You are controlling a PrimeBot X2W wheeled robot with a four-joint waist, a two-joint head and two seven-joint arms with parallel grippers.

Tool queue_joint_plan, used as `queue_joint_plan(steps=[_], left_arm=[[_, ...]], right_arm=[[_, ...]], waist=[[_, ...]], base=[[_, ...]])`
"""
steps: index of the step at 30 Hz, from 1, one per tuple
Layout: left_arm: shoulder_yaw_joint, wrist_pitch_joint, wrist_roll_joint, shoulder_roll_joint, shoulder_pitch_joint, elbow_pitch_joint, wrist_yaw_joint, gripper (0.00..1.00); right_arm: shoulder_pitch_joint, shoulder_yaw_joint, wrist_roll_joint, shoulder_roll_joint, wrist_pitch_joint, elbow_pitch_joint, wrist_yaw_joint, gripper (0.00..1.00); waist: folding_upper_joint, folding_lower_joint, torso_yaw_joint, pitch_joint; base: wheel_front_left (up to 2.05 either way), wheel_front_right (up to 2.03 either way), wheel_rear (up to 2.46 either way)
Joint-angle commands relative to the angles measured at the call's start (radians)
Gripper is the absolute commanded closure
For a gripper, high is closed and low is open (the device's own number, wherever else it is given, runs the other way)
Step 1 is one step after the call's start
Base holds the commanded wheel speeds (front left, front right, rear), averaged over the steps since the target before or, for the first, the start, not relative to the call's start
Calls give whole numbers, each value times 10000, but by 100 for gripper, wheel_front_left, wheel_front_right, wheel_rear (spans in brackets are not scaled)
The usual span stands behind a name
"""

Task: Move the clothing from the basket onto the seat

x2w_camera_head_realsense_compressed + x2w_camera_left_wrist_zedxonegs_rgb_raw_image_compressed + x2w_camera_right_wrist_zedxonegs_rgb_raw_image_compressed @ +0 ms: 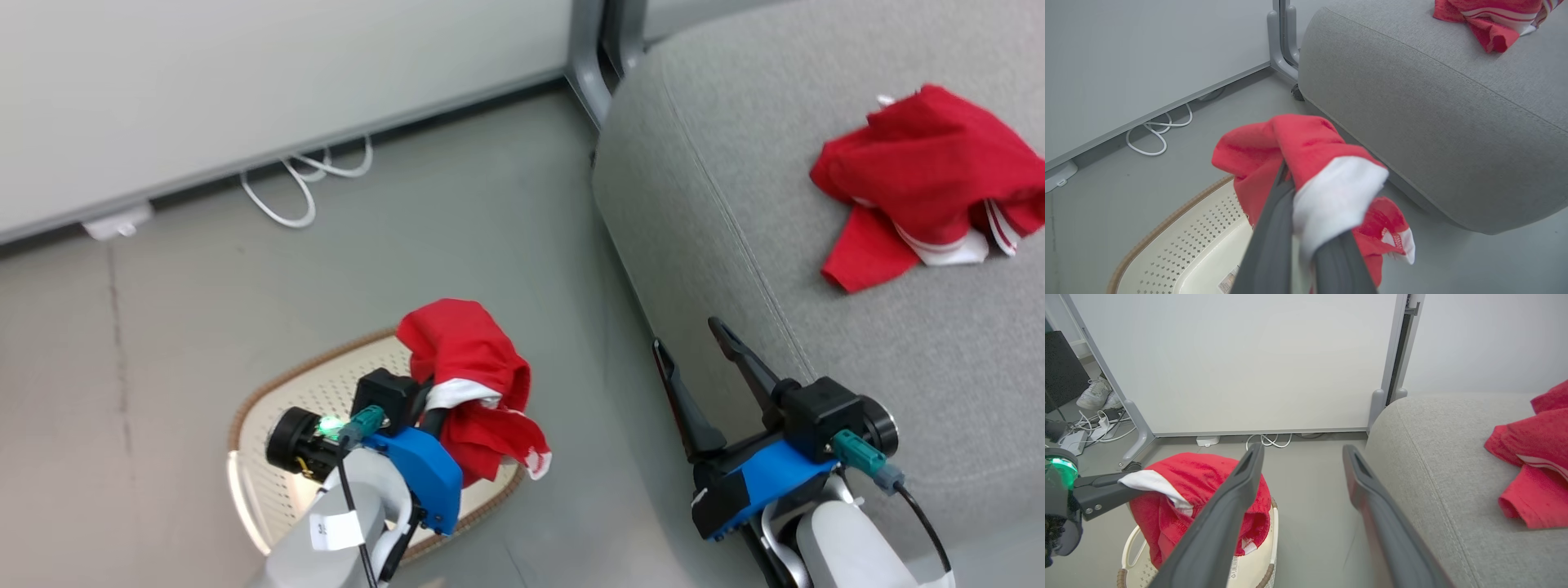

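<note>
Left hand (433, 408): fingers closed narrow on one bright red soft fabric garment with a white panel (465, 351), held bunched above the cream-white perforated plastic basket with a brown woven-look rim (326, 392). Whether the hanging folds touch the basket cannot be told. The basket stands on the grey floor (204, 286), near the left edge of the large grey fabric-upholstered seat (735, 245). A second red garment with white stripes (922, 171) lies crumpled on the seat, well in from that edge. Right hand (687, 336): fingers spread wide, empty, at the seat's left edge.
</note>
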Motion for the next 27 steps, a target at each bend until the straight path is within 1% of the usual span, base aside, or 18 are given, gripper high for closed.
queue_joint_plan(steps=[1, 8, 17, 20, 27], left_arm=[[-3, -49, 115, -120, 178, -169, -95, 100], [-168, -50, 324, -382, 113, -797, -323, 100], [-472, -50, 197, -511, -424, -1408, -414, 100], [-681, -50, 31, -526, -704, -1511, -406, 100], [-1487, -50, -721, -526, -1436, -1819, -416, 100]], right_arm=[[275, 49, -9, -24, 111, 39, 1, 0], [841, 39, 74, -45, 422, -98, 1, 0], [1323, 33, 112, -50, 663, -290, 1, 0], [1409, 30, 133, -48, 704, -326, 1, 0], [1482, 245, 203, -34, 786, -362, 1, 0]], waist=[[-1, 4, 775, -1106], [-1, 4, 1340, -1899], [-1, 4, 1896, -2419], [-1, 4, 2062, -2512], [-1, 4, 2290, -2682]], base=[[0, 0, 0], [0, 0, 0], [0, 0, 0], [0, 0, 0], [0, 0, 0]])
